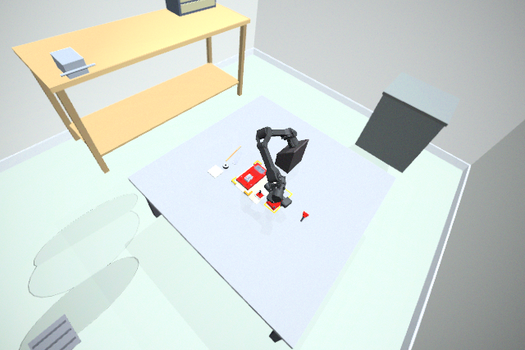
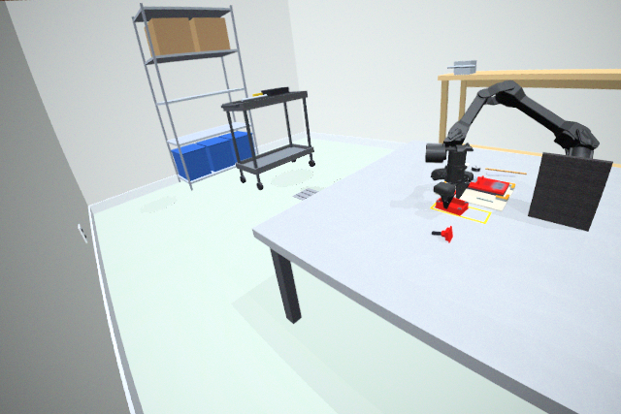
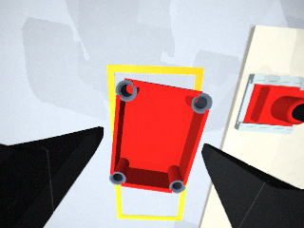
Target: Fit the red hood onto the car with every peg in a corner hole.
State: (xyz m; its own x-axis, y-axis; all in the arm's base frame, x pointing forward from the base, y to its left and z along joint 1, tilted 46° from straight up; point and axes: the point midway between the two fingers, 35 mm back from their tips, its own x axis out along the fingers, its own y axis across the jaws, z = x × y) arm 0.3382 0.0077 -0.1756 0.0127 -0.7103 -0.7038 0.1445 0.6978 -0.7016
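My gripper (image 3: 154,140) hangs directly over the hood (image 3: 157,135), its two dark fingers spread nearly to their full range, one on either side of the red shell, with nothing between them. The hood lies on the table (image 1: 321,219) near the table's middle, slightly askew within a yellow outline (image 3: 154,71); grey rings mark the hole in each of its four corner bosses. Just beside it, on a cream mat (image 3: 271,71), I see a small red part in a pale frame (image 3: 273,106). In the top view, the car chassis (image 1: 250,176) sits to the left of the gripper, near the table's middle, and a small red tool (image 1: 303,215) lies apart toward the right edge.
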